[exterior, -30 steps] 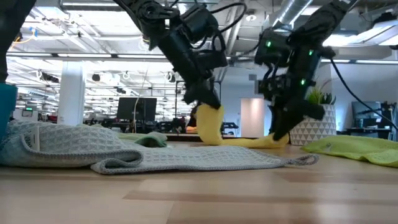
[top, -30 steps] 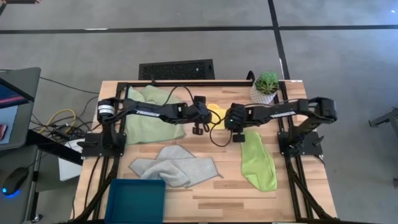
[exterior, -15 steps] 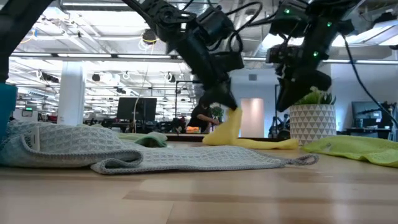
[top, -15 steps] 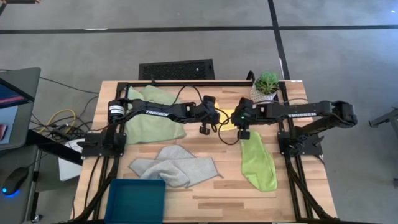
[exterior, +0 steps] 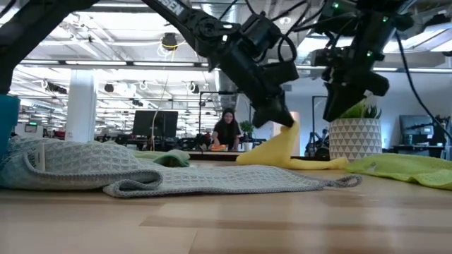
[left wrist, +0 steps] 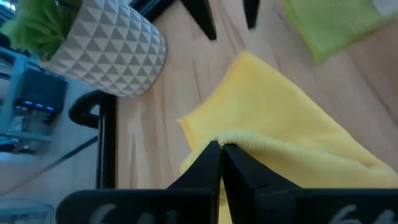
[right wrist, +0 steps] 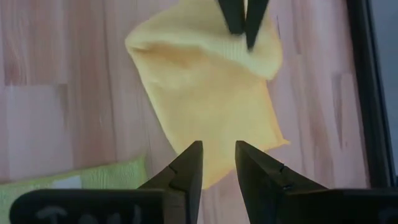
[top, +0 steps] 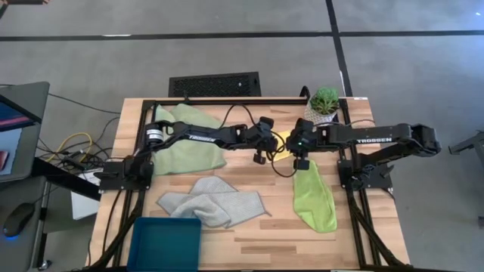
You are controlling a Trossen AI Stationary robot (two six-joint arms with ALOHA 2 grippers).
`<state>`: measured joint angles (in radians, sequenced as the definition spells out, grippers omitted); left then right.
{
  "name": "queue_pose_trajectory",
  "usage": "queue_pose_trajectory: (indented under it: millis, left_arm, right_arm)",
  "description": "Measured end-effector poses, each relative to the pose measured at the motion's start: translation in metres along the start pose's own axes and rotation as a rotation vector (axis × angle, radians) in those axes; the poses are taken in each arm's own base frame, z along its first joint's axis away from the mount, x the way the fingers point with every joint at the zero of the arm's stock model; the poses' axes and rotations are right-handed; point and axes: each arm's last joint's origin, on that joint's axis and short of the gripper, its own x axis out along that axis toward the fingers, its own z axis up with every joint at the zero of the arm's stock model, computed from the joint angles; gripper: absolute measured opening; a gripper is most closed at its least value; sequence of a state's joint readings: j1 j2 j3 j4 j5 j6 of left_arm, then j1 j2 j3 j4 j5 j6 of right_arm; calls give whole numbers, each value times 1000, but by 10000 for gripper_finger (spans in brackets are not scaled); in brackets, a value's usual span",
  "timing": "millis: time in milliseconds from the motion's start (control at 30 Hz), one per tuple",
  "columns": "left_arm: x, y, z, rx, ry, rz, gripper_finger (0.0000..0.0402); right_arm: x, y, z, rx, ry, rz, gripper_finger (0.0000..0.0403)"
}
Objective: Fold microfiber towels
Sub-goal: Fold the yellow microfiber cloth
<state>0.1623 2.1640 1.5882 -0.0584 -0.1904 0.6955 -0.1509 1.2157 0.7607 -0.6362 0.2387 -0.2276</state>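
Yellow towel [left wrist: 292, 124] pinched in left claw [left wrist: 221, 149], right claw [right wrist: 217, 163] parted, empty above, potted plant [top: 324, 103] close by

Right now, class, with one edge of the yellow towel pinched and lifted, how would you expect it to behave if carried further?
Probably floppy: the yellow towel sags from the left gripper down to the table. Likely light, since a fingertip pinch holds it up. It may drag and bunch, because its far part lies on the wood.
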Motion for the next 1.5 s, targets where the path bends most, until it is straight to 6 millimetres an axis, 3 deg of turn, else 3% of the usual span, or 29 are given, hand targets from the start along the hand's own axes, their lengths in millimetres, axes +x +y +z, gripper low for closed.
queue_pose_trajectory:
  millis: [367, 800, 1233, 1333, 1500]
  left_arm:
    - [11, -6, -4, -41, 9, 4, 6]
    - [10, -8, 2, -66, -6, 34, 136]
    - [7, -19, 7, -46, 69, 90, 157]
    - [-2, -15, 7, -75, 110, 84, 158]
    - [-35, -3, 12, -145, 154, -12, 158]
  right_arm:
    - [0, 0, -2, -2, 18, 2, 118]
    - [0, 1, -3, -7, 31, 6, 118]
    - [7, 3, -5, -120, 92, 32, 118]
    - [15, 5, -5, -156, 119, 49, 118]
    - [33, 9, 2, -254, 109, 64, 118]
